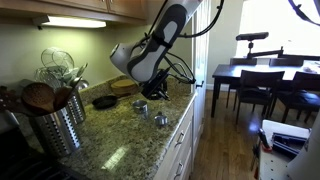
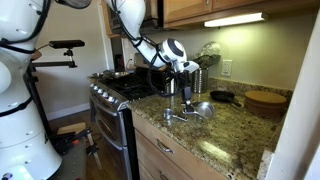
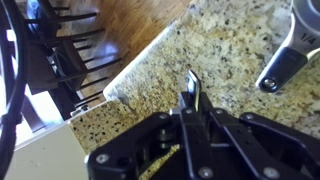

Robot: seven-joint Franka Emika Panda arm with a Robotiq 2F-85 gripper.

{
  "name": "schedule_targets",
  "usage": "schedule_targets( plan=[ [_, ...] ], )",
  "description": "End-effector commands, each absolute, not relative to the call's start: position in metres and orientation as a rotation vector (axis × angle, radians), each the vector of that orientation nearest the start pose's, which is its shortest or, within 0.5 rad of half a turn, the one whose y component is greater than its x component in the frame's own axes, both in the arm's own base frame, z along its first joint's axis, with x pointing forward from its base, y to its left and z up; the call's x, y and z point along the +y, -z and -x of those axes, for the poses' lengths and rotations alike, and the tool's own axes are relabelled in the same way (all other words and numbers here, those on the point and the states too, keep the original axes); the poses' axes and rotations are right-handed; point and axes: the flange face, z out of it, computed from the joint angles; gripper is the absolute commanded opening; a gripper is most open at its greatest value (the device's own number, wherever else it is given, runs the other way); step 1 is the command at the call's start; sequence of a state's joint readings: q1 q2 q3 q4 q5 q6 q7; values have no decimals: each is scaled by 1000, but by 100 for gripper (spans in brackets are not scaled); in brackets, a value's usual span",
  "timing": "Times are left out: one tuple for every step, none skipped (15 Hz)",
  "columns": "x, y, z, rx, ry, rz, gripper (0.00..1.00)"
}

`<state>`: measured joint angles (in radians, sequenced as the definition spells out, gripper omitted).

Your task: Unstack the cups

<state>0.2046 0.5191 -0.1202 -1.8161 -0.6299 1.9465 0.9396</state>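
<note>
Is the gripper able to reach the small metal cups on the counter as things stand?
Probably yes. In an exterior view the gripper hangs close above the cups on the granite counter, and nothing stands between them. Its jaws are shut, so it must open first.

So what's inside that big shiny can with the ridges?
Wooden spoons and a wire whisk stick out of the utensil canister. Its steel wall hides their handles and anything lower down.

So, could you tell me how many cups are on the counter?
2 visible: one cup below the hand, another nearer the front edge of the counter. A further one may be nested or hidden.
</note>
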Motion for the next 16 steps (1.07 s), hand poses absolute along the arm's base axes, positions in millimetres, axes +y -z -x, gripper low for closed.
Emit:
schedule_targets(
  plan=[
    [13, -237, -612, -537, 54, -2339, 2],
    [12, -234, -613, -528, 54, -2334, 2],
    [12, -230, -614, -515, 57, -2330, 2],
    [11, -227, -615, -506, 57, -2326, 2],
    [11, -224, -615, -497, 58, -2323, 2],
    [11, -222, -616, -486, 59, -2320, 2],
    [11, -220, -617, -476, 60, -2318, 2],
    [11, -218, -618, -467, 63, -2318, 2],
    [11, -216, -619, -458, 64, -2318, 2],
    [12, -215, -620, -451, 65, -2318, 2],
    [12, -214, -621, -444, 66, -2318, 2],
    [12, -213, -622, -438, 67, -2318, 2],
    [12, -212, -623, -432, 68, -2318, 10],
    [13, -212, -623, -430, 68, -2318, 18],
    [13, -212, -623, -427, 69, -2319, 36],
    [12, -212, -623, -427, 69, -2318, 38]
  ],
)
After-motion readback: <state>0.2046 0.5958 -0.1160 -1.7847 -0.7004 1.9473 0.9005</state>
